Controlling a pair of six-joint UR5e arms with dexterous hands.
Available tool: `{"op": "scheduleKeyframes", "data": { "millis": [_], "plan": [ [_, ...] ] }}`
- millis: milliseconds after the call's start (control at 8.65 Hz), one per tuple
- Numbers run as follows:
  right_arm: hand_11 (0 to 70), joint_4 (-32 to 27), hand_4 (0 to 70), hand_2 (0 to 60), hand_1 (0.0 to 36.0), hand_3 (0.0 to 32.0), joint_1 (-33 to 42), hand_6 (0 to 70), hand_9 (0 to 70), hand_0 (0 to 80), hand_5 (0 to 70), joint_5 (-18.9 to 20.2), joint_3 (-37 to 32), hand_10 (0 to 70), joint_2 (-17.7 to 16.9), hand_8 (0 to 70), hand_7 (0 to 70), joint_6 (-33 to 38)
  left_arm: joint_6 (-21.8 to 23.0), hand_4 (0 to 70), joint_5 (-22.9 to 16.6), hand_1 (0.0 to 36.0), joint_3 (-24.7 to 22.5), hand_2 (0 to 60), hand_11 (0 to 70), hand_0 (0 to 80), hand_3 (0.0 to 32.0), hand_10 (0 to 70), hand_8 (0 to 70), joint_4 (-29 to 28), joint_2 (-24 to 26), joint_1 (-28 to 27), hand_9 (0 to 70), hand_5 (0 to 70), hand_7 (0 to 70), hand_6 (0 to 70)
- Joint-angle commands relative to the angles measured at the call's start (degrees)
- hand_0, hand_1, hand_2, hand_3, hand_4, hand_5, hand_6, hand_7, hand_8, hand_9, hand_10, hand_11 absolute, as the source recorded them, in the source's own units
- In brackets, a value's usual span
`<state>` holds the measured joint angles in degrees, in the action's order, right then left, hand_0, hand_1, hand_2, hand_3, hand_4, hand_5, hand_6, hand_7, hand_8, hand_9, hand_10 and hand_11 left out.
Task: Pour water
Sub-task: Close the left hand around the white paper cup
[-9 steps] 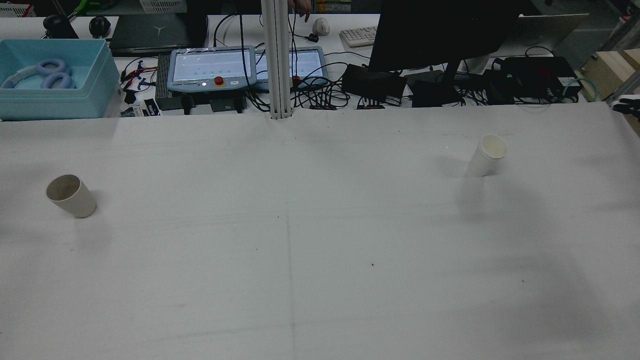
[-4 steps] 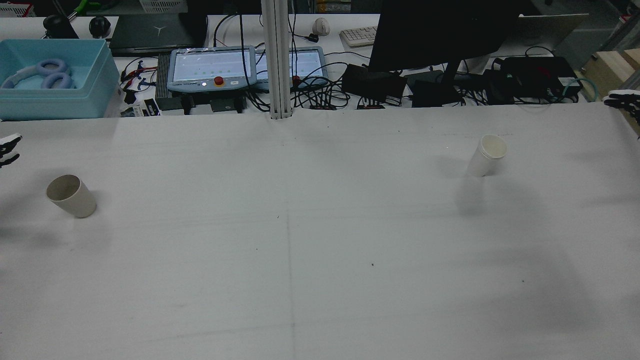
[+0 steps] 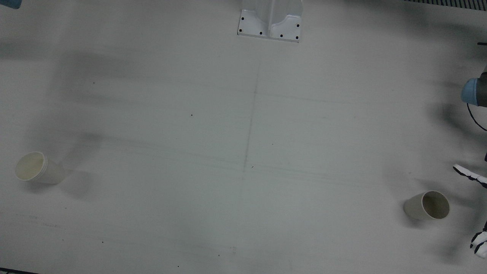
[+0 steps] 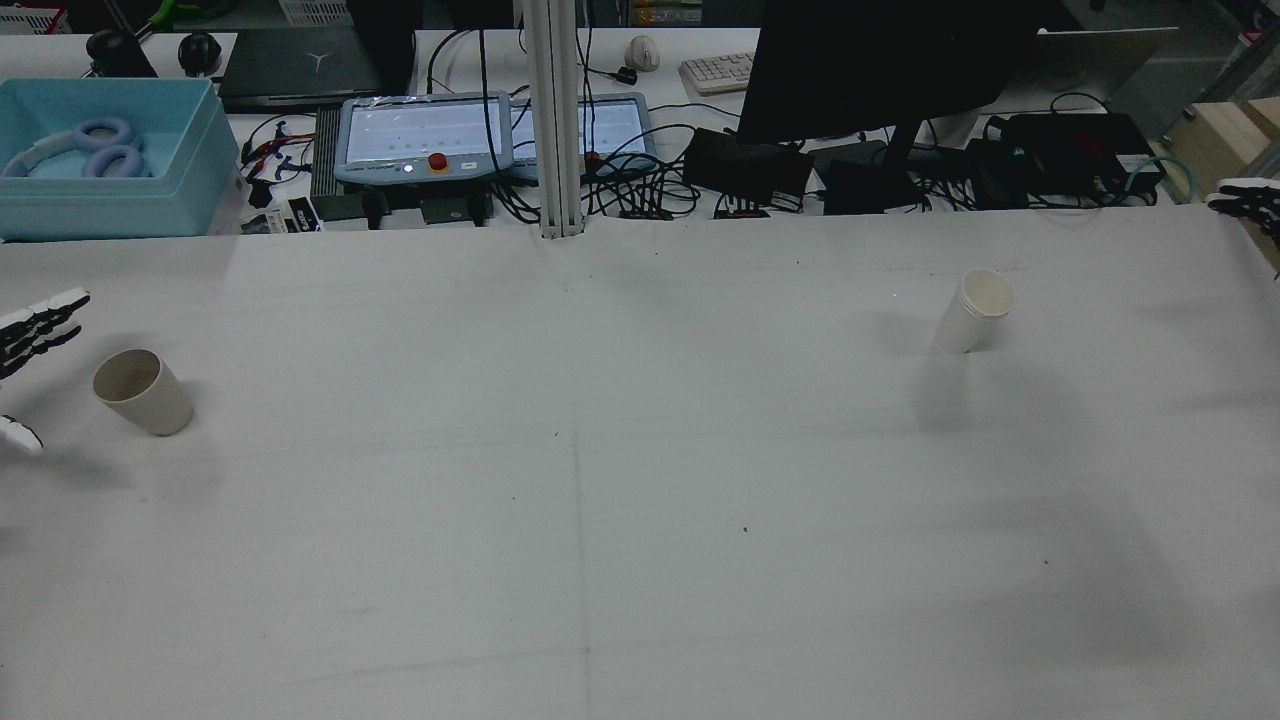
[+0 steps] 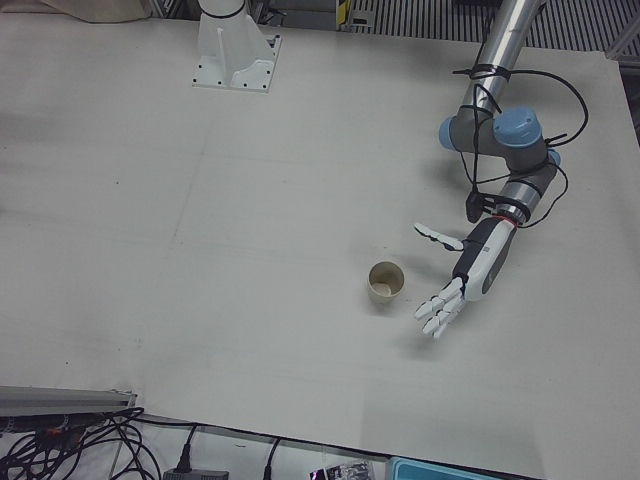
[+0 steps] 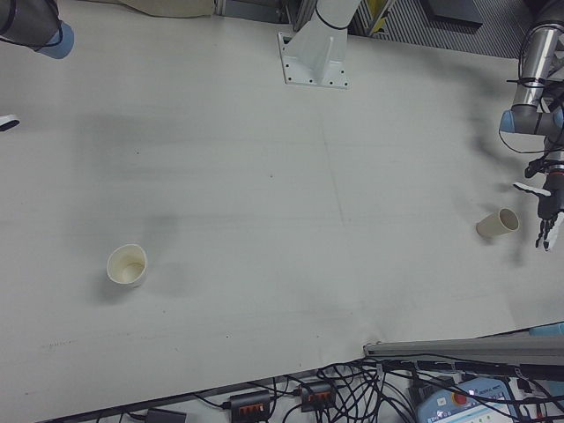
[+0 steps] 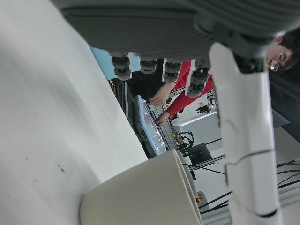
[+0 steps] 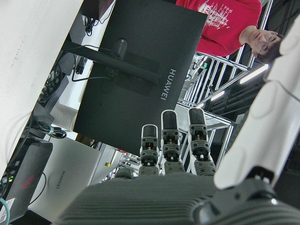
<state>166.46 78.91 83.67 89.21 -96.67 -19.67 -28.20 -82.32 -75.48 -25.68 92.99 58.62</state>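
Since the earlier rear frames the left hand [image 5: 470, 275] has come further in over the table edge and now sits just beside the beige cup [image 5: 386, 284], not touching it. Its fingers are spread and straight, holding nothing. The right hand [image 4: 1245, 203] shows only as fingertips at the far right edge in the rear view, much as half a second ago. In the right hand view [image 8: 187, 187] its fingers are extended and apart, with nothing between them.

Beige cup: upright on the white table [image 4: 640, 500], on the robot's left half, mouth open. Contents not discernible. In the left hand view the cup [image 7: 140, 192] fills the lower frame, close to the thumb.

White cup [image 4: 973, 310]: upright on the robot's right half, toward the far edge, well apart from the right hand. Also seen in the right-front view [image 6: 127, 265], pale interior, contents not discernible.

Legible writing: "HUAWEI" on the back of the black monitor [image 8: 140, 79] in the right hand view. Behind the table, a teach pendant [image 4: 420, 140] with a red button and a light blue bin [image 4: 110, 160].

A person in a red shirt [image 8: 225, 23] stands past the monitor.
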Motion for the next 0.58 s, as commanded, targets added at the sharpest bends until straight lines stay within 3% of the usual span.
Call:
{"op": "scheduleKeyframes", "data": {
  "millis": [0, 463],
  "plan": [
    [0.0, 0.0, 26.7, 0.0, 7.8, 0.0, -0.2, 23.6, 18.5, 50.0, 20.2, 0.0, 0.0, 0.0, 0.0, 17.9, 27.7, -0.1, -1.5, 21.3, 2.3, 13.0, 0.6, 0.0, 10.1, 64.2, 0.0, 5.5, 5.1, -0.2, 0.3, -3.1, 2.4, 4.7, 10.0, 4.8],
    [0.0, 0.0, 26.4, 0.0, 8.0, 0.0, 0.8, 23.3, 18.2, 50.3, 19.9, 0.0, 0.1, 0.0, 0.0, 17.5, 27.5, 0.0, -1.5, 22.3, 3.5, 13.4, 2.2, 0.0, 9.9, 65.7, 0.0, 5.2, 4.8, 1.2, 3.4, -4.8, 2.1, 5.6, 10.4, 5.3]
  ]
}}
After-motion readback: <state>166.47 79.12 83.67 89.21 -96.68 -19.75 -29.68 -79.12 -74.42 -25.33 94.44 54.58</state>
